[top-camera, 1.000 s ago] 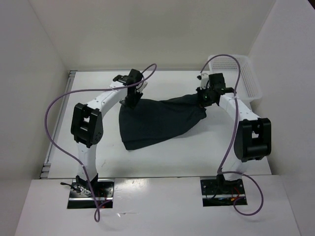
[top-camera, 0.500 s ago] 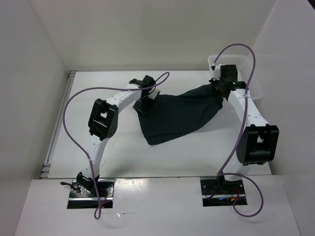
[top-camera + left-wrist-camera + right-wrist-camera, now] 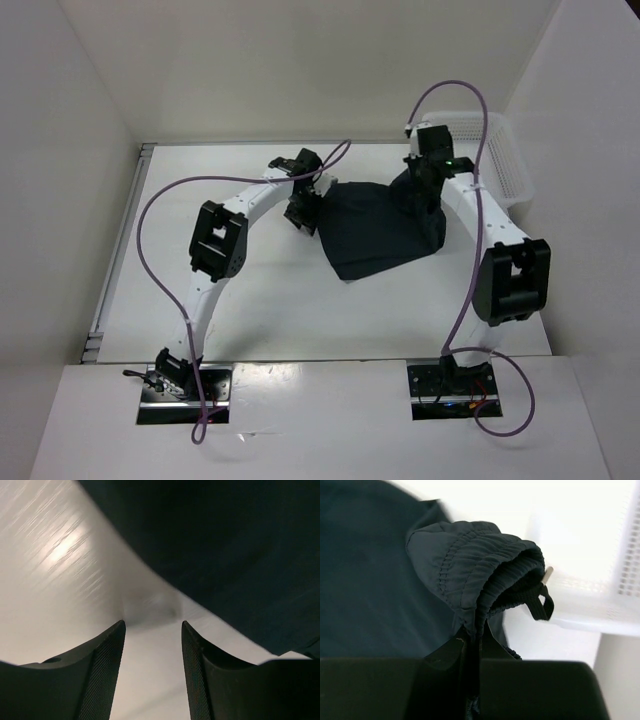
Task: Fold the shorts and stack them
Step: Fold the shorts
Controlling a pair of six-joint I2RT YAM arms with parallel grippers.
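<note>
Near edge: the white surface (image 3: 260, 300) runs across the lower middle of the top view. Past it, centre-right, the shorts (image 3: 385, 225) sit as a dark bunched wedge. The lower corner rests on the surface and the upper right part is drawn up toward your right arm.

Left hand (image 3: 303, 213): just beside the left edge of the cloth. From above you cannot tell whether it has any fabric. The left wrist view settles it: the fingers (image 3: 107, 670) are spread with only pale surface between them. The dark edge of the shorts sweeps across the upper right of that frame, apart from both tips; the frame is blurred. Judgement: it is placed to take that edge for the fold.

Right hand (image 3: 425, 190): pressed together, pinching the shorts. Only the right wrist view shows where: on the gathered waistband (image 3: 465, 555), with a cord loop (image 3: 540, 605) dangling. Judgement: holding the band up lets the cloth hang free to be laid flat.

Farthest, upper right: the white mesh basket (image 3: 505, 150), close behind the right hand.
</note>
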